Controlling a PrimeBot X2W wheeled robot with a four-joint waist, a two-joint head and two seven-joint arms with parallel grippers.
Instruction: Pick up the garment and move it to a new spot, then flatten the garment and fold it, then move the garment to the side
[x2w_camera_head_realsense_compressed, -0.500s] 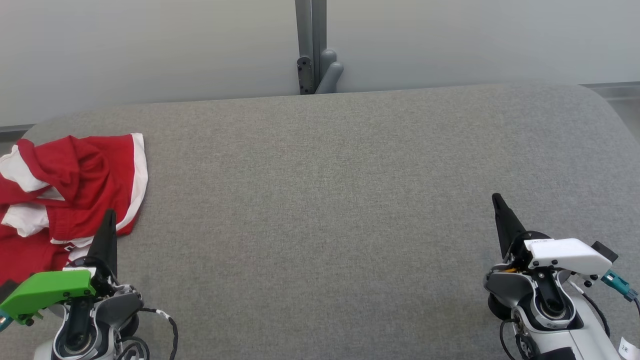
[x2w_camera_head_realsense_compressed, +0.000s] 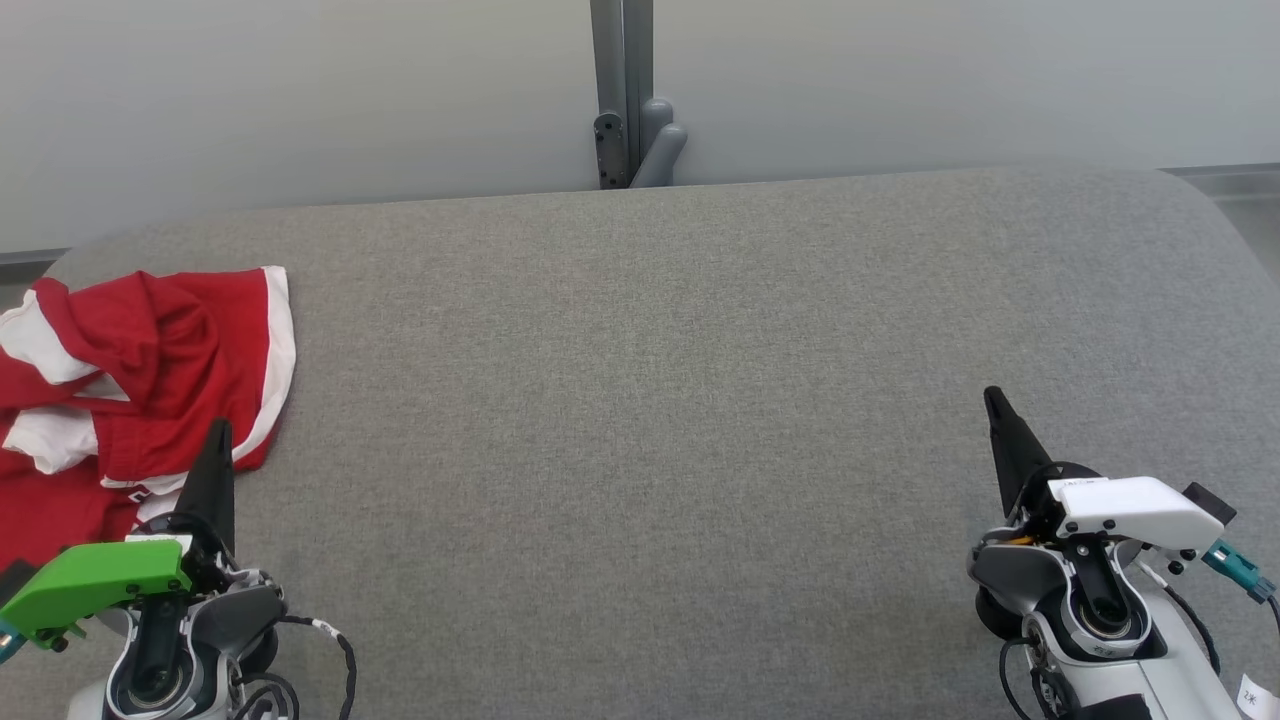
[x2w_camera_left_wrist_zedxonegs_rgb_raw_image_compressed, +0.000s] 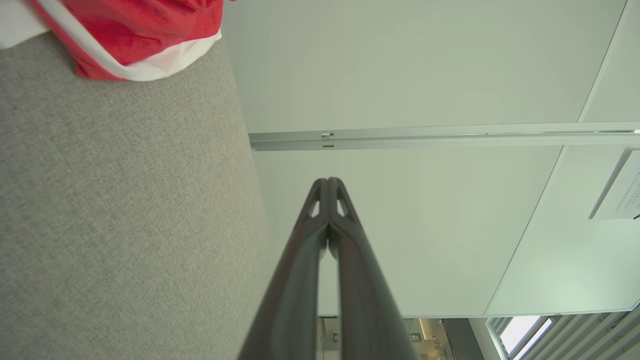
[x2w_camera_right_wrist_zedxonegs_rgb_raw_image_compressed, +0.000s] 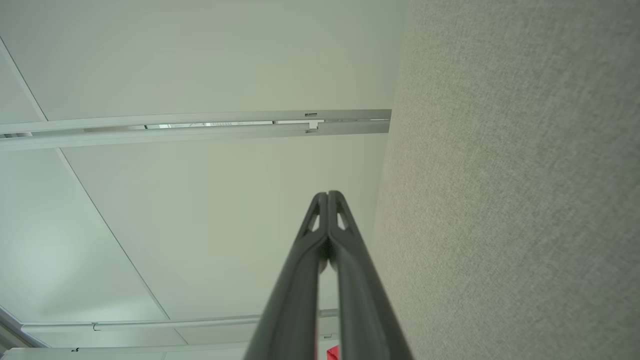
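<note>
No change since prev: left hand (x2w_camera_head_realsense_compressed: 219, 428), right hand (x2w_camera_head_realsense_compressed: 992, 395) pressed together, empty.
Garment (x2w_camera_head_realsense_compressed: 140, 370), mid-left: soft, light; pinch a raised fold.

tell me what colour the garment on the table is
Red with white bands; the garment shows best in the head view.

An office-like test room (plain, institutional): pale partition panels (x2w_camera_head_realsense_compressed: 300, 100) joined by a grey metal post (x2w_camera_head_realsense_compressed: 620, 90) behind a grey fabric-covered table (x2w_camera_head_realsense_compressed: 650, 400).
</note>
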